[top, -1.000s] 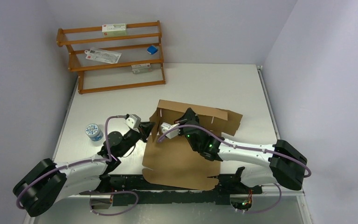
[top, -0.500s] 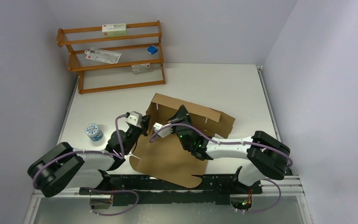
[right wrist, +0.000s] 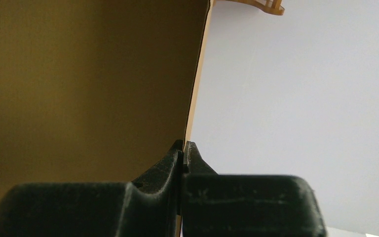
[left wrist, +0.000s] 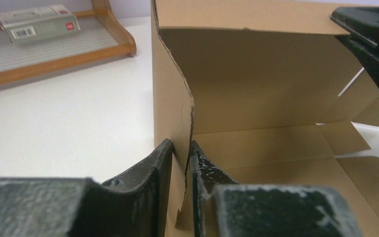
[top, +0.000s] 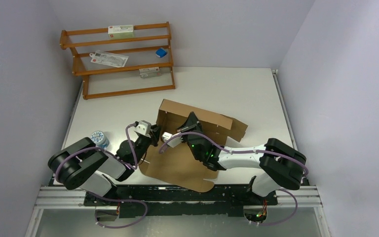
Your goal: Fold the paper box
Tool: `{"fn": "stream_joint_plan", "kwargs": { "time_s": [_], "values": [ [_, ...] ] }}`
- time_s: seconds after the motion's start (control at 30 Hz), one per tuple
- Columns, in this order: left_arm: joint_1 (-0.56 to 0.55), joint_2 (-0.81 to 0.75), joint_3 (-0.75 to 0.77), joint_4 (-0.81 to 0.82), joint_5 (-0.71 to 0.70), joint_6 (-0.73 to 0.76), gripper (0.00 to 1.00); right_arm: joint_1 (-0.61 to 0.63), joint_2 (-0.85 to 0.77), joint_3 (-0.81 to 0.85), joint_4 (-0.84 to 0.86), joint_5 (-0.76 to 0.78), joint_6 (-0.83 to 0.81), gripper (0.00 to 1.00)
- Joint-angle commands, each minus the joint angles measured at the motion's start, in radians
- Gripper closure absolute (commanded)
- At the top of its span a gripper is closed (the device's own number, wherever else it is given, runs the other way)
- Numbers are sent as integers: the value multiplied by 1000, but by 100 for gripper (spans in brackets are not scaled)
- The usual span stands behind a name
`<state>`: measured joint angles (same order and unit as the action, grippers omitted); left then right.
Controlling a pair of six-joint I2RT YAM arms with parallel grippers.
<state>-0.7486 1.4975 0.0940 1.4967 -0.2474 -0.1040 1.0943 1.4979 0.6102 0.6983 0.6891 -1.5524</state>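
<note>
The half-raised paper box (top: 175, 166) sat mid-frame on the table (top: 227, 89). The right gripper (right wrist: 183, 148) pinched its back wall's edge, while the left gripper (left wrist: 180, 150) straddled a side wall, jaws slightly parted.

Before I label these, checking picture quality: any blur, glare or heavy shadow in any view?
Top external: evenly lit, sharp, no glare. Left wrist: the left gripper body up close is blurred, the paper box crisp. Right wrist: box panel dim and shaded, background bright.
</note>
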Motion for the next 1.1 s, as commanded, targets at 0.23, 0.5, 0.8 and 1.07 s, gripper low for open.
{"fn": "stream_joint_plan", "kwargs": {
  "time_s": [0.23, 0.5, 0.8, 1.07],
  "values": [
    [12, -323, 5, -326, 90, 34, 59, 9, 12, -27, -12, -74, -17, 100],
    [115, -566, 82, -575, 233, 92, 49, 4, -19, -23, -56, -74, -17, 100],
    [437, -535, 161, -596, 564, 11, 51, 2, -13, -19, -77, -78, -2, 100],
    [535, -345, 194, -577, 748, -63, 50, 2, -26, -6, -109, -85, 11, 100]
  ]
}}
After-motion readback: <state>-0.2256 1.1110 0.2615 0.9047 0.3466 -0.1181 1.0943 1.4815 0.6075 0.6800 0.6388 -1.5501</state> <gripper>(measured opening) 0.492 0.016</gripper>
